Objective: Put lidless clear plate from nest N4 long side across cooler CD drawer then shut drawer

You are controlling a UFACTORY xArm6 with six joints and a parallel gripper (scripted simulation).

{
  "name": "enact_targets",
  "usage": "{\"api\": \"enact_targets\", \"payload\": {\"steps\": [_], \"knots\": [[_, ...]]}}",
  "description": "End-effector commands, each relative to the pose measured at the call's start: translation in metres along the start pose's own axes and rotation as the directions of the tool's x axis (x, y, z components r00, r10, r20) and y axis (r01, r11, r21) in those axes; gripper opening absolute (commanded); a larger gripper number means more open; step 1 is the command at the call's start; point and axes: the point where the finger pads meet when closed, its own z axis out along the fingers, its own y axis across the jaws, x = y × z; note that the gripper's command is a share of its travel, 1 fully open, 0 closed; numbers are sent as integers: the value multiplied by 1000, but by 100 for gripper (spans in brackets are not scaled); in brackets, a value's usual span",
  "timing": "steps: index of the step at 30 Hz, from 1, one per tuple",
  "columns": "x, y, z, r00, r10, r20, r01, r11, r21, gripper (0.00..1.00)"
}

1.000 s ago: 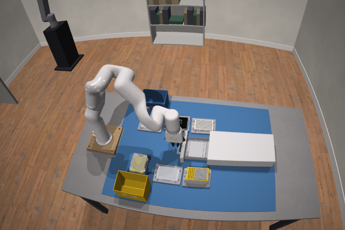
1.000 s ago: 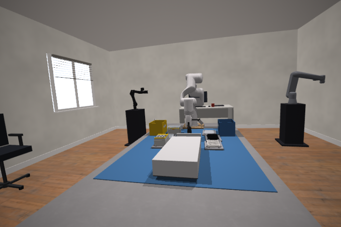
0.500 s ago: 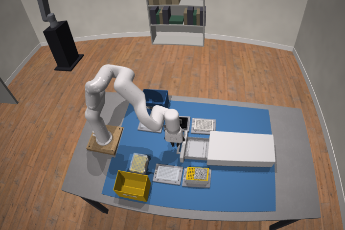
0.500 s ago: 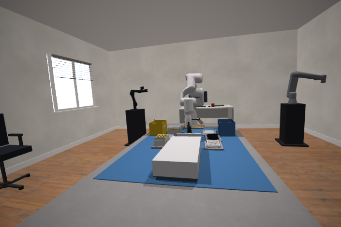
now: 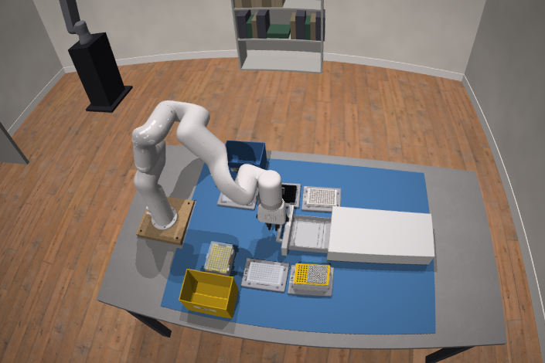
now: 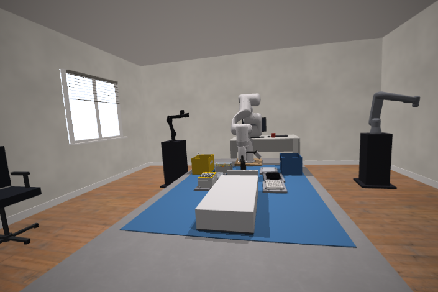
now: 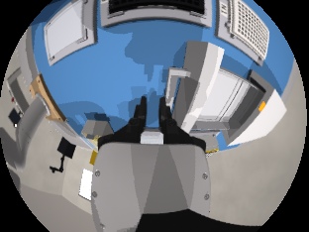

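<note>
The white cooler (image 5: pixel 379 234) has its drawer (image 5: pixel 308 233) pulled out toward the arm's base. The drawer floor looks pale grey, and I cannot make out a plate in it. An amber lamp (image 7: pixel 261 104) glows on the cooler's front. My gripper (image 5: pixel 274 226) points down just off the drawer's front panel (image 7: pixel 177 90), near its far end. Its fingers stand nearly shut with a narrow gap and nothing between them. A clear welled plate (image 5: pixel 264 273) sits in a nest at the front of the mat. I cannot read the nest labels.
A black plate (image 5: pixel 291 192) and a white dotted plate (image 5: pixel 321 196) sit in nests behind the drawer, and a pale nest (image 5: pixel 237 198) lies under the arm. A yellow tip box (image 5: pixel 311 273), a lidded box (image 5: pixel 219 256), a yellow bin (image 5: pixel 208 293) and a blue bin (image 5: pixel 246 154) stand around.
</note>
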Motion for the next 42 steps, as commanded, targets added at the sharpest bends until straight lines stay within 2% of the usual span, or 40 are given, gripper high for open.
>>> {"api": "enact_targets", "payload": {"steps": [1,42], "knots": [[0,6,-12,1000,-1,0,1,1000,-18,21],[0,5,-74,1000,-1,0,1,1000,-18,21]]}}
